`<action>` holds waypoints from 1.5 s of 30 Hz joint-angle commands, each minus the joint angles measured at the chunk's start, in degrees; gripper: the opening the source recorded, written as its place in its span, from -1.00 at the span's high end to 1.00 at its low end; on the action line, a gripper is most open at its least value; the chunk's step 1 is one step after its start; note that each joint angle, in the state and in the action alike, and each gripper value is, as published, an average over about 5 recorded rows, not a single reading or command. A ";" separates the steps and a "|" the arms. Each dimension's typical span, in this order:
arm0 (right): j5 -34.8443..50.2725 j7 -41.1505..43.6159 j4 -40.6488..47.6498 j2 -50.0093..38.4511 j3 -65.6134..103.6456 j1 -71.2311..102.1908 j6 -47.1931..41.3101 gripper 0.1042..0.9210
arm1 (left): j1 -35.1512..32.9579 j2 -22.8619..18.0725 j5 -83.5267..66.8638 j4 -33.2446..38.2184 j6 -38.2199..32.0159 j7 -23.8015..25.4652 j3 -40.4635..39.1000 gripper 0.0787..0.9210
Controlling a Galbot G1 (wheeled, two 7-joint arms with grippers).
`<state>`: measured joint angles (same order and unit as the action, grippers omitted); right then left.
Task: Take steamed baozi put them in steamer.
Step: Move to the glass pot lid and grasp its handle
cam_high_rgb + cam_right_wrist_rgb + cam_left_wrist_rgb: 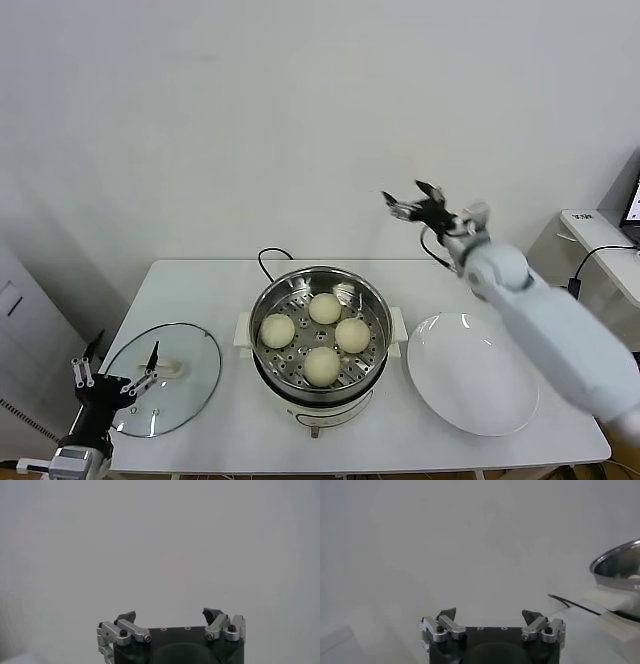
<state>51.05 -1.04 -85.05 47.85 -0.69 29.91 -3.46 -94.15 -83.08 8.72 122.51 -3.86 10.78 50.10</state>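
since the plate [470, 385] is emptied:
baozi [323, 366]: all four seated in steamer [300, 290]
right gripper [413, 203]: raised far right, jaws spread
left gripper [112, 372]: parked near left, jaws spread

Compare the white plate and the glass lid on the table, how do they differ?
The white plate is opaque, while the glass lid is see-through with a metal rim. The plate has no knob; the lid carries a pale one near its middle. The plate lies to the robot's right of the steamer, the lid to its left. Both are round and lie on the table.
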 commanded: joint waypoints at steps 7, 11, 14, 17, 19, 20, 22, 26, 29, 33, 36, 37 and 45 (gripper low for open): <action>-16.08 4.89 -24.43 16.27 47.80 61.14 3.42 -0.76 | 0.34 0.70 7.12 -1.36 -3.40 -0.93 -0.23 -0.77; -17.95 7.10 -27.60 18.62 48.64 64.04 3.43 -0.76 | 0.46 0.62 14.31 -3.05 -8.31 -2.62 0.56 -0.77; -18.10 7.27 -29.26 19.17 48.84 65.05 3.05 -0.76 | 0.72 1.31 23.12 -5.45 -14.33 -4.42 1.96 -0.77; -18.06 7.02 -29.68 19.53 49.13 65.09 2.79 -0.76 | 0.49 3.34 33.85 -9.41 -21.03 -6.37 2.84 -0.77; -18.19 6.92 -29.73 19.67 49.20 65.03 2.69 -0.76 | 0.68 4.77 43.26 -13.48 -26.24 -8.93 3.45 -0.77; -18.24 6.92 -29.83 19.74 49.20 65.09 2.63 -0.76 | 0.98 5.30 48.55 -15.62 -28.65 -10.55 3.76 -0.77; -18.40 7.02 -30.02 19.87 49.20 65.29 2.56 -0.76 | 1.74 6.19 58.11 -19.64 -32.41 -14.10 4.05 -0.77; -19.19 7.28 -29.87 19.75 49.25 65.87 2.52 -0.76 | 2.54 6.45 67.26 -23.49 -33.58 -18.93 3.35 -0.77; -20.04 7.57 -29.59 19.42 49.14 66.41 2.53 -0.76 | 3.41 5.76 72.03 -24.80 -33.24 -21.28 3.21 -0.77; -20.27 7.75 -29.87 19.66 49.04 66.94 2.59 -0.76 | 5.03 5.37 73.90 -26.61 -31.74 -22.22 2.64 -0.77; -20.57 7.81 -30.19 20.01 49.06 67.47 2.70 -0.76 | 6.64 5.44 74.19 -27.87 -29.72 -22.44 2.32 -0.77; -20.81 7.83 -30.20 20.16 49.06 67.65 2.77 -0.76 | 7.22 5.46 74.10 -28.23 -28.92 -22.58 2.20 -0.77; -21.58 7.87 -30.96 21.11 49.18 68.64 3.04 -0.76 | 12.05 5.81 73.80 -29.93 -23.09 -22.58 0.83 -0.77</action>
<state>30.56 6.57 -114.84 68.06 47.58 96.81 -0.59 -87.09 -77.79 75.10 97.07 -30.09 -9.05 51.58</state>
